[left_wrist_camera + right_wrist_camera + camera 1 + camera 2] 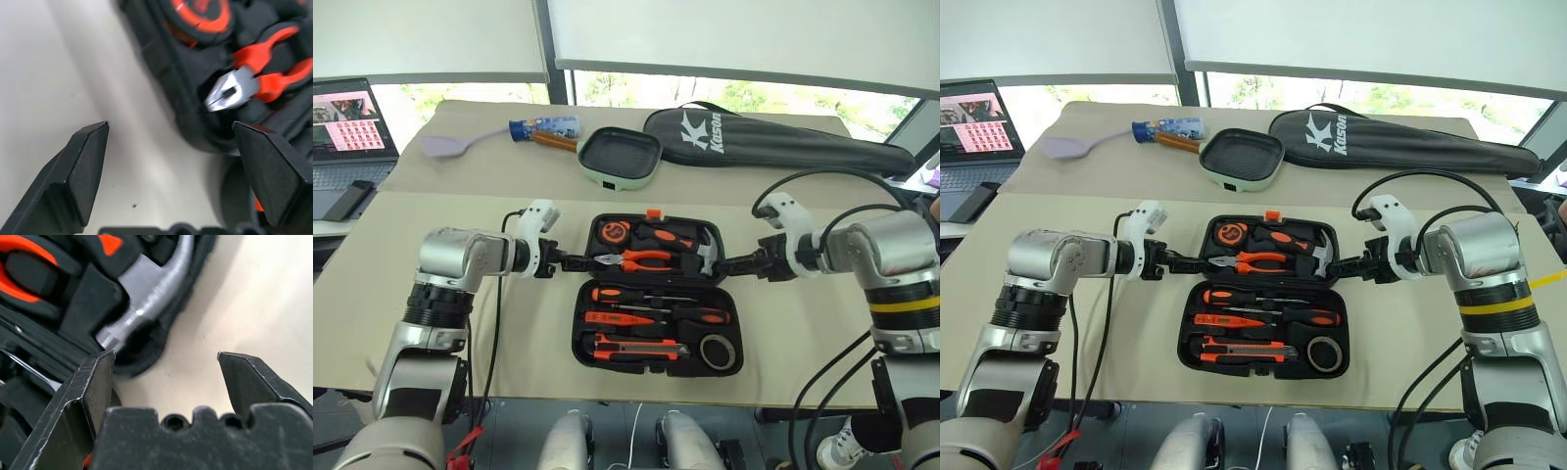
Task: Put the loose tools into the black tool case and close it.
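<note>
On the beige table [431, 323] right in front of me, the black tool case [654, 294] lies open, 2 screwdrivers [658, 304], knife [639, 345] and tape roll [717, 351] seated inside. My left gripper [579, 261] and right gripper [724, 264] flank its far half, both spread wide, holding nothing.

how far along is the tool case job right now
Loading looks done: the screwdrivers, knife and tape roll lie in the case. Both pincers, left and right, are open, one at each side of the far half, holding nothing. Closing the case is left.
</note>
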{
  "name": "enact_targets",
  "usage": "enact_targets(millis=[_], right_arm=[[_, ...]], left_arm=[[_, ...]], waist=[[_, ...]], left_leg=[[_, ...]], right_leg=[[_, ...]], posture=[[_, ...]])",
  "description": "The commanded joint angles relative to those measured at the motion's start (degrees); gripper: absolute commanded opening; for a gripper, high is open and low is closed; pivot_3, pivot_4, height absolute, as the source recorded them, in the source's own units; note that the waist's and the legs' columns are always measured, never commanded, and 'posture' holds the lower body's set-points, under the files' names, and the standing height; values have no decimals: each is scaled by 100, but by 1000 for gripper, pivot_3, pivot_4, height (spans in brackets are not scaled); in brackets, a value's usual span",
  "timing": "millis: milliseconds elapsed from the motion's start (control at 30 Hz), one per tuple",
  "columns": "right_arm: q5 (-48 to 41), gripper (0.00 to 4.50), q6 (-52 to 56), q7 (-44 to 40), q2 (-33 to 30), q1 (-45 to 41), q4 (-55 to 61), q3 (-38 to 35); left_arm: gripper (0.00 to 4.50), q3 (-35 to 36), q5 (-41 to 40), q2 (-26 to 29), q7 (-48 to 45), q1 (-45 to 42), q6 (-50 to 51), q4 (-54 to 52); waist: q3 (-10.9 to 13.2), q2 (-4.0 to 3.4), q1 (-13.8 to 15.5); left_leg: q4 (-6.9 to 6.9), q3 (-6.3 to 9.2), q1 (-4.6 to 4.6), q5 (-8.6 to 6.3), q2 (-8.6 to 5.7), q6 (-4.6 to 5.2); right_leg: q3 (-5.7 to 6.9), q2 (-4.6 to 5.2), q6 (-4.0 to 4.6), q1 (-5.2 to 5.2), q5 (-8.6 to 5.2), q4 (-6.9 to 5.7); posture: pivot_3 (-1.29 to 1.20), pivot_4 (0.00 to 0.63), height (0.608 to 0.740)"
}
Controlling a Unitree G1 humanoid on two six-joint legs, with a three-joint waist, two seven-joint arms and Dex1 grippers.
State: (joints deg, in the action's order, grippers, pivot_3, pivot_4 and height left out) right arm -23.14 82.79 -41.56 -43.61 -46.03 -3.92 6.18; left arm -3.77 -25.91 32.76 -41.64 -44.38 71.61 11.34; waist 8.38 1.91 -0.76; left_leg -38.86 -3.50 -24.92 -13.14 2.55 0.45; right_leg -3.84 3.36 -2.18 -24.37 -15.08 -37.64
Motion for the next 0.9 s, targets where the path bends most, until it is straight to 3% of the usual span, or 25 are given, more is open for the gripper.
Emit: enact_targets(millis=[33, 167, 200, 233, 333, 533, 667, 900], right_arm=[[27, 3919, -57, 170, 100, -122, -118, -140], [208, 3919, -90, 424, 131, -67, -358, 57], [219, 3404, -56, 476, 138, -34, -410, 58], [278, 3245, -77, 579, 175, 8, -462, 53], [334, 2170, 20, 808, 366, 4, -610, -73], [216, 136, 205, 807, 472, 40, -517, 30], [81, 0, -200, 763, 734, 146, -375, -287], [232, 0, -3138, 76, 724, 1294, 1048, -506]], left_arm=[[4342, 59, -13, -86, 69, -23, 18, -3], [4342, 123, 26, -309, 230, -12, -97, 146], [4424, 151, 27, -379, 279, -17, -115, 163], [4424, 197, 24, -461, 334, -40, -126, 206], [3692, 202, 46, -586, 396, -40, -161, 276], [1459, -28, 115, -493, 334, 180, -178, 154], [96, 207, 3, -580, 325, 361, -424, 30], [96, 983, -180, -751, -187, 1444, -2525, -793]], waist=[[0, 0, 3], [0, 0, 32], [0, 0, 36], [0, 0, 45], [-2, 0, 64], [-13, 11, 78], [-19, 9, 72], [-17, 7, -41]], left_leg=[[0, 0, 0, 0, -2, 0], [-6, -4, 1, 1, -5, 0], [-7, -5, 2, 1, -5, -1], [-9, -6, 3, 1, -5, -1], [-10, -8, 12, 1, -7, -1], [-11, -7, 24, 2, -9, -1], [-9, -6, 48, 1, -8, -1], [-1, 0, 85, 1, -1, -2]], right_leg=[[0, 2, 0, 0, 0, 1], [6, 3, 0, 6, 0, -3], [7, 3, -1, 7, 0, -3], [9, 4, -1, 10, 0, -4], [11, 5, -1, 21, 0, -4], [13, 6, -2, 35, 1, -4], [13, 5, -2, 54, 1, -5], [10, 2, -2, 95, 1, 4]], posture=[[0, 150, 740], [0, 150, 740], [0, 150, 740], [0, 150, 740], [0, 150, 740], [0, 150, 740], [0, 150, 740], [0, 150, 740]])
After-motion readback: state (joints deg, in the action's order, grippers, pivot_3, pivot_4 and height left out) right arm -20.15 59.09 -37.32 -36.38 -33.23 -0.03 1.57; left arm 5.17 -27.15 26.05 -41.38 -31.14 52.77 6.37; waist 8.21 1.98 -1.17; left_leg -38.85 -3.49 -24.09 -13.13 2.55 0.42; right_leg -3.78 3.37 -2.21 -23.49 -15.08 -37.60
